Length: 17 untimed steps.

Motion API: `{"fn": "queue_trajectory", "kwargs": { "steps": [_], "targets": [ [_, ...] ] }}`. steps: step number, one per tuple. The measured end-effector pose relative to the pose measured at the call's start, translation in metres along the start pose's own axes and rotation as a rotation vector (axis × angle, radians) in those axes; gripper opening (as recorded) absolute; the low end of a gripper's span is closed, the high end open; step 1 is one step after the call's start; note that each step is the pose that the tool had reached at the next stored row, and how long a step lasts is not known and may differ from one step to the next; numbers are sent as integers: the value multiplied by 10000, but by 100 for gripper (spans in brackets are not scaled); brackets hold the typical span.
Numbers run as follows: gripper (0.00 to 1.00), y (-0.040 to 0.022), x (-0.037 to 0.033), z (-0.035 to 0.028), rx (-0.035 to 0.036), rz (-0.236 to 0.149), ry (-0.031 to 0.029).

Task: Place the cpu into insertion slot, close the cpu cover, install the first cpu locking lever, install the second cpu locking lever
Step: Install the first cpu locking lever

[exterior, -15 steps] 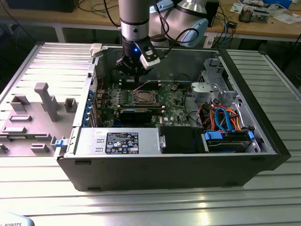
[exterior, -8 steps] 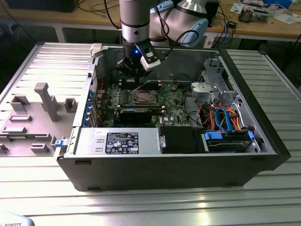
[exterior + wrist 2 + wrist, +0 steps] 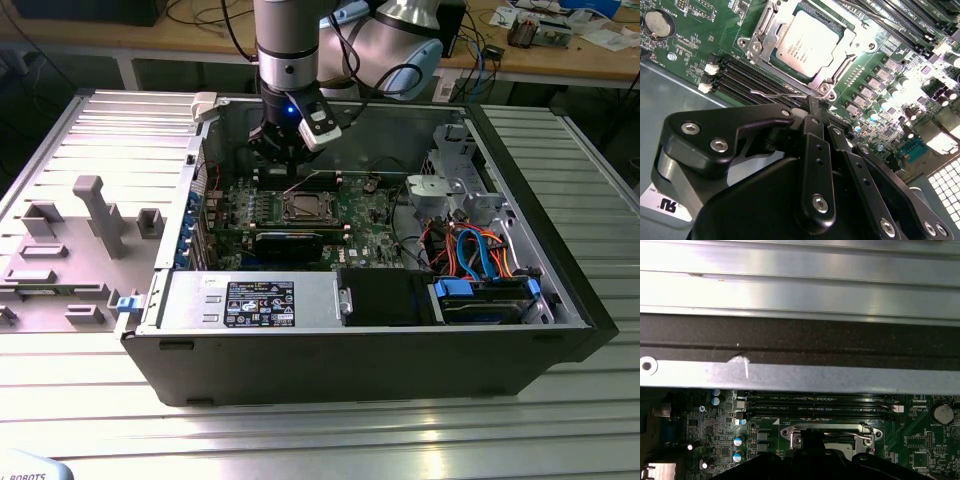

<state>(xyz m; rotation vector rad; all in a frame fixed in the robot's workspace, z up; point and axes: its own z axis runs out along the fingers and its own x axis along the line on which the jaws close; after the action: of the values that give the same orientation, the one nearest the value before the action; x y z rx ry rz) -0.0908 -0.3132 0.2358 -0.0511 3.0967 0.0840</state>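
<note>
Gripper (image 3: 813, 104): fingers drawn nearly together, tips pinching the end of the wire locking lever (image 3: 775, 93).
Cpu (image 3: 810, 42): seated in the insertion slot (image 3: 288, 207), just above centre of the exterior view.
Cpu cover (image 3: 763, 35): lying flat, framing the chip.

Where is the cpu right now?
In the second wrist view the cpu lies framed by the cpu cover on the motherboard, beside the memory slots, just ahead of the pincer.

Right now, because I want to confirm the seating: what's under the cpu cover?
The cpu, silvery top up, shows through the window of the cpu cover. Its edges lie beneath the frame, and whatever is below the chip is hidden.
</note>
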Motion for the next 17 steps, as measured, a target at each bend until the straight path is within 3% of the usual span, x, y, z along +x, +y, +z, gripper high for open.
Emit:
{"fn": "queue_trajectory", "kwargs": {
  "steps": [5,8,10,13,17],
  "targets": [
    [11,0,-8,7,-1,-2,-1],
    [11,4,-64,47,-1,0,-1],
    [11,25,-95,90,1,0,0],
    [11,89,-115,101,2,-25,1],
    [11,94,-160,108,41,-26,5]
  ]
}}
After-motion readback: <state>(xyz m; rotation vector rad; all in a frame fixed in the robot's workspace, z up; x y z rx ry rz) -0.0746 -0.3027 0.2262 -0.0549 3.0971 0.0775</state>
